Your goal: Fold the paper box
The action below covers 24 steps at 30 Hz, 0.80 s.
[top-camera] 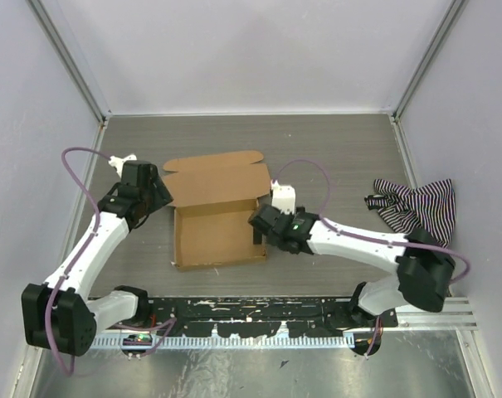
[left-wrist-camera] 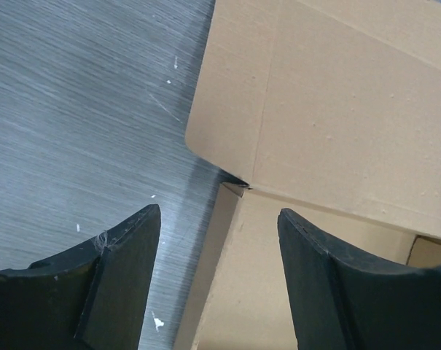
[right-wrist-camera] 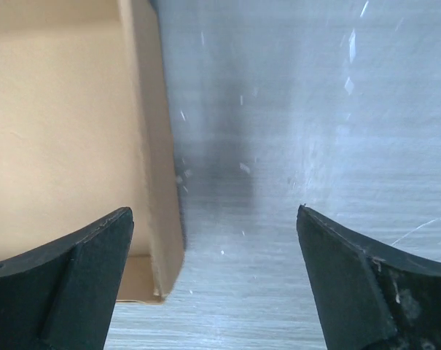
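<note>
The paper box [top-camera: 217,220] is a brown cardboard mailer lying mid-table, side walls raised, its lid flap standing open toward the back. My left gripper [top-camera: 158,201] is open at the box's back left corner; in the left wrist view its jaws straddle the left wall [left-wrist-camera: 227,262] below the lid flap [left-wrist-camera: 329,109]. My right gripper [top-camera: 260,230] is open at the box's right side; in the right wrist view the right wall [right-wrist-camera: 151,146] stands between its spread fingers, nearer the left one. Neither gripper holds anything.
A black-and-white striped cloth [top-camera: 416,207] lies crumpled at the right, beside the right arm's elbow. Grey walls close in the table at the back and both sides. A slotted metal rail [top-camera: 259,319] runs along the near edge by the arm bases.
</note>
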Each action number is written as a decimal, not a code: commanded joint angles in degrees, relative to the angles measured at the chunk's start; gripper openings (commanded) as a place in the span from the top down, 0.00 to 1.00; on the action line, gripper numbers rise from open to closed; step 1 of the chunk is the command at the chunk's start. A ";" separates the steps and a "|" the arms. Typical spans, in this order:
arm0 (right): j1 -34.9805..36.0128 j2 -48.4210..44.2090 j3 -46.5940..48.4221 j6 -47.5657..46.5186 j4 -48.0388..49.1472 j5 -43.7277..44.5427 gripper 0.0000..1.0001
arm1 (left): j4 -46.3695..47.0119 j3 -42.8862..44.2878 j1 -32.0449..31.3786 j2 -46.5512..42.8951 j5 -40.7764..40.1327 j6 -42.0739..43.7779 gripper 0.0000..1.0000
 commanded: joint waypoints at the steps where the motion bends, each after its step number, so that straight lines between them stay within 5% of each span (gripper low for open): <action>1: -5.58 -6.50 8.48 -6.52 -2.00 7.63 0.00 | 6.15 -0.24 2.42 2.85 7.95 -0.28 0.28; 10: -34.18 4.37 12.25 -26.43 19.54 -36.79 0.06 | 9.80 0.95 5.27 10.54 13.20 -1.48 0.28; 24: -36.64 25.91 27.95 -25.24 22.16 -52.80 0.20 | 17.44 0.82 11.41 20.16 19.54 -3.46 0.32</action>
